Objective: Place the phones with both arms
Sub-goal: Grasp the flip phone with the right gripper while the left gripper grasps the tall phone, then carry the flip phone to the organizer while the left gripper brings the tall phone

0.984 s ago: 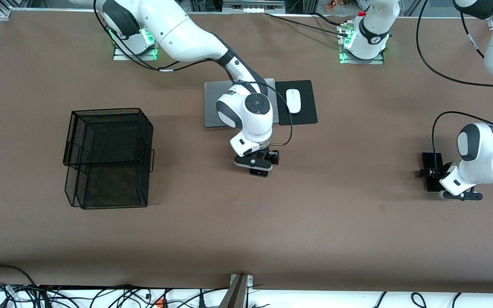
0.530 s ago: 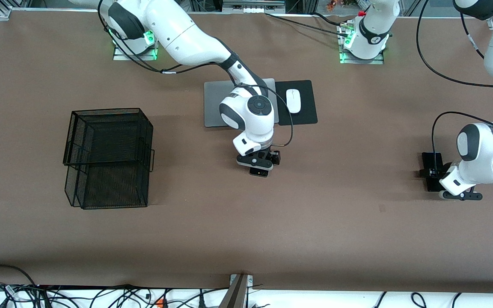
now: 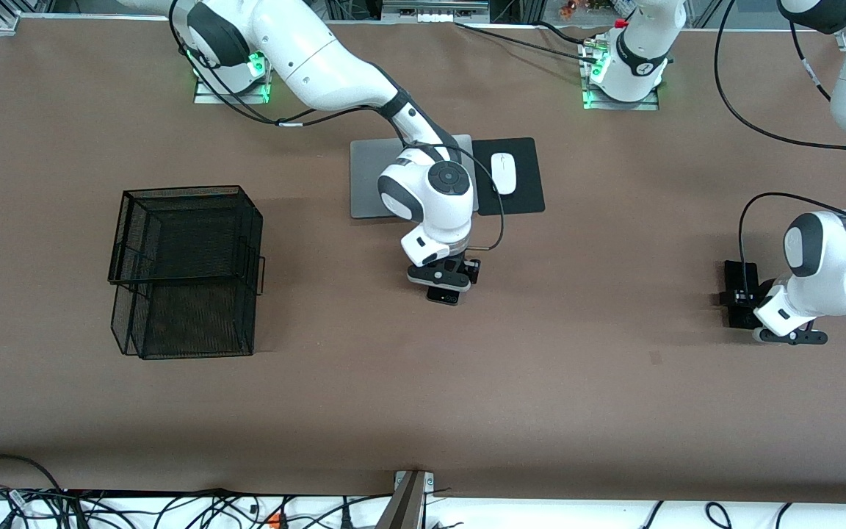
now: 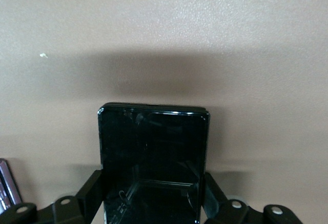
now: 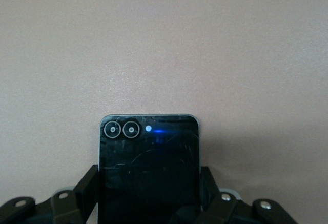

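On the matte brown tabletop (image 3: 423, 397), mid-table, the right gripper (image 3: 446, 285) has its fingers (image 5: 87, 190) clamping a glossy, scratched two-lens phone (image 5: 148, 167). Near the left arm's edge, the left gripper (image 3: 742, 297) pinches a glassy black slab phone (image 4: 152, 162).

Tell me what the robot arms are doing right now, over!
Left pincer shut on black phone. Right pincer shut on two-lens phone, mid-table. Wire basket waits toward the right arm's end. Nothing in the way.
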